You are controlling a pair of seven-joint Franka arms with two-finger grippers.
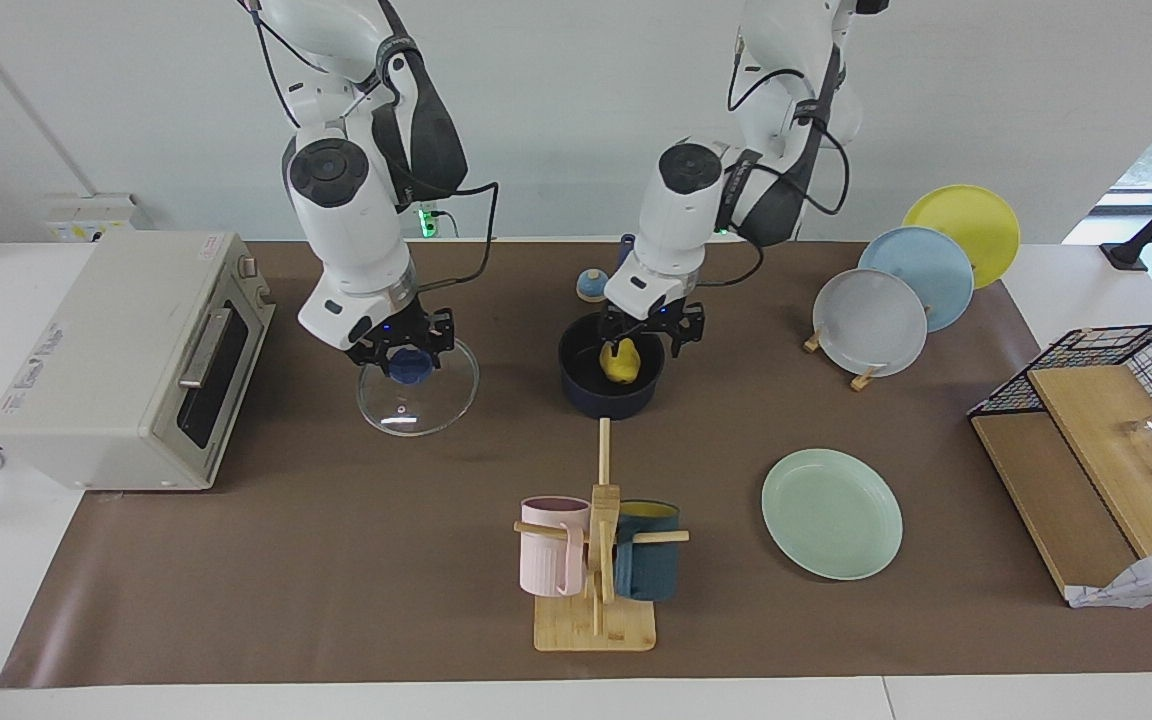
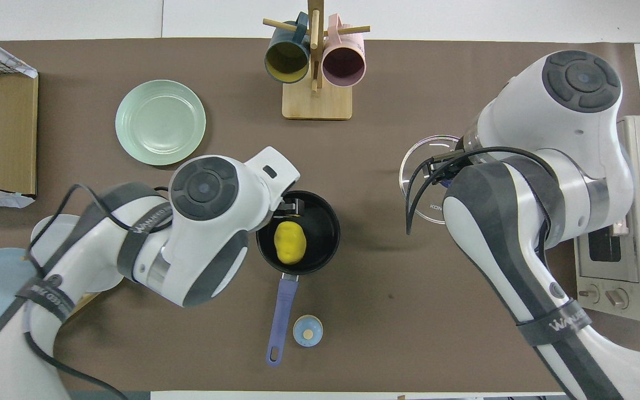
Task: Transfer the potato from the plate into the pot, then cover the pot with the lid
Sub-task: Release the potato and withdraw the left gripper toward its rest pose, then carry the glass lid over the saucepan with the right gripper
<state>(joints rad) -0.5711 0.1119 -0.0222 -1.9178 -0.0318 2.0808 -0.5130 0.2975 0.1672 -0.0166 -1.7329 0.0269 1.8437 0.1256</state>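
Observation:
The yellow potato (image 1: pixel 619 362) lies inside the dark navy pot (image 1: pixel 611 398), also seen from overhead as potato (image 2: pixel 289 242) and pot (image 2: pixel 328 222). My left gripper (image 1: pixel 652 340) hangs open just over the pot, clear of the potato. The mint-green plate (image 1: pixel 831 513) (image 2: pixel 160 122) is bare, farther from the robots toward the left arm's end. My right gripper (image 1: pixel 406 358) is shut on the blue knob of the glass lid (image 1: pixel 418 400) (image 2: pixel 423 166) and holds it level above the table, between the toaster oven and the pot.
A toaster oven (image 1: pixel 126 355) stands at the right arm's end. A mug rack (image 1: pixel 596 560) stands farther from the robots than the pot. A small bell (image 2: pixel 307 330) sits by the pot's handle (image 2: pixel 281 316). Racked plates (image 1: pixel 871 320) and a wire basket (image 1: pixel 1096 420) fill the left arm's end.

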